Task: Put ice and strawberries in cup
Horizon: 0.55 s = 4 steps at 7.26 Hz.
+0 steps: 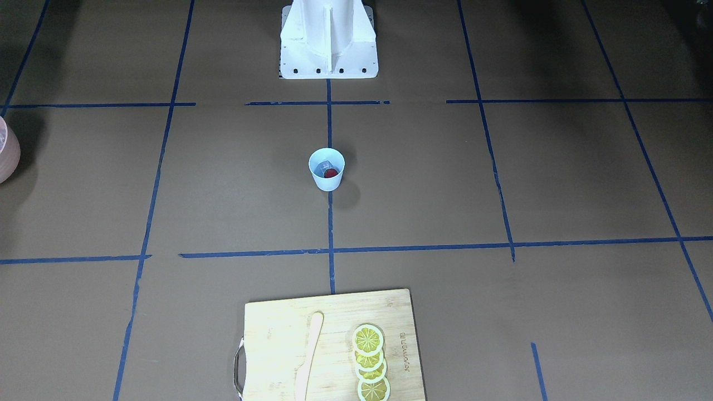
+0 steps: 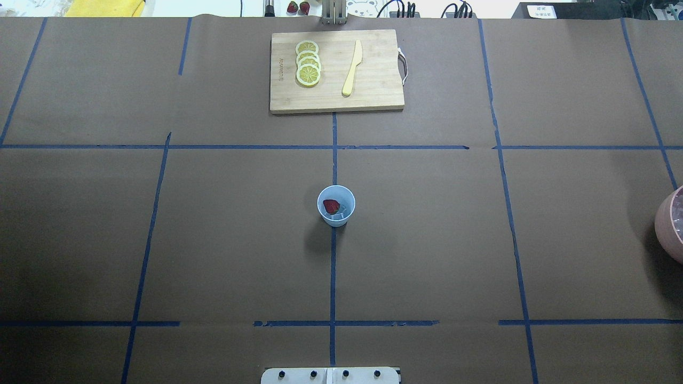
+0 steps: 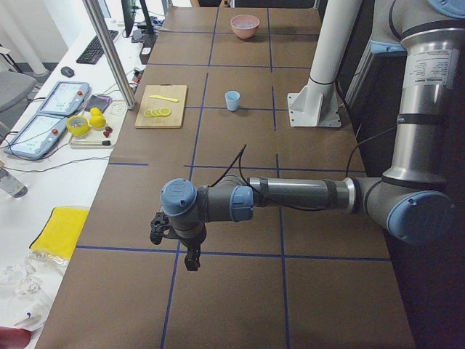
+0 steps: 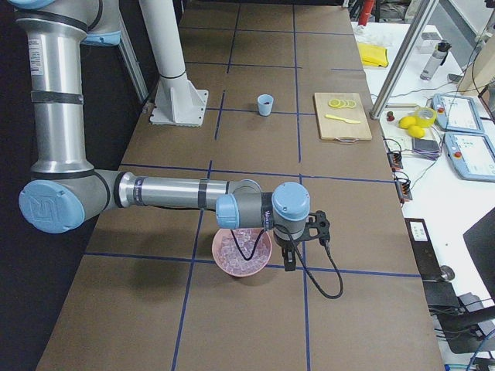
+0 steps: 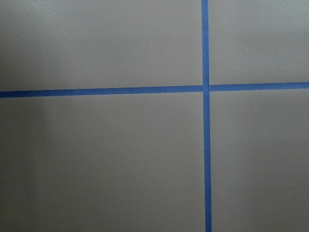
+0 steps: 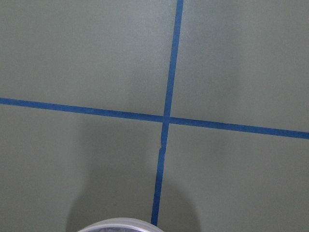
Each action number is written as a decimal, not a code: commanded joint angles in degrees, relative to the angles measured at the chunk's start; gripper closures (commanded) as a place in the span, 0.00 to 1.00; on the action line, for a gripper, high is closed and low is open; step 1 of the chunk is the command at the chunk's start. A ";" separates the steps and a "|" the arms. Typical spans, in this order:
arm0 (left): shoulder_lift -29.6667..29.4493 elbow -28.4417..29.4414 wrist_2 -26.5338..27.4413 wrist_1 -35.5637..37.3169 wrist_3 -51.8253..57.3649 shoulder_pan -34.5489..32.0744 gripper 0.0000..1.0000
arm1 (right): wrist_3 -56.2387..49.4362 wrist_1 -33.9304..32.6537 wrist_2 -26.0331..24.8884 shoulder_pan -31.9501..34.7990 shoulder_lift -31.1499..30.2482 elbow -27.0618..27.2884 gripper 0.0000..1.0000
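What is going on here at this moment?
No arm is touching anything of the task. The light-blue cup stands alone in the middle of the table, with a strawberry and ice inside it. Both arms hang over the table's ends, far from the cup: the left gripper over bare table, the right gripper next to a pink bowl. Both grippers are open.

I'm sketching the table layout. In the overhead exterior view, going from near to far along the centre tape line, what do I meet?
White base plate → light-blue cup with the strawberry inside → wooden cutting board.
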 commanded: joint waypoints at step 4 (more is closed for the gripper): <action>-0.16 -0.50 -0.09 -0.10 0.09 0.00 0.00 | -0.09 0.00 -0.23 -0.04 -0.31 -0.02 0.01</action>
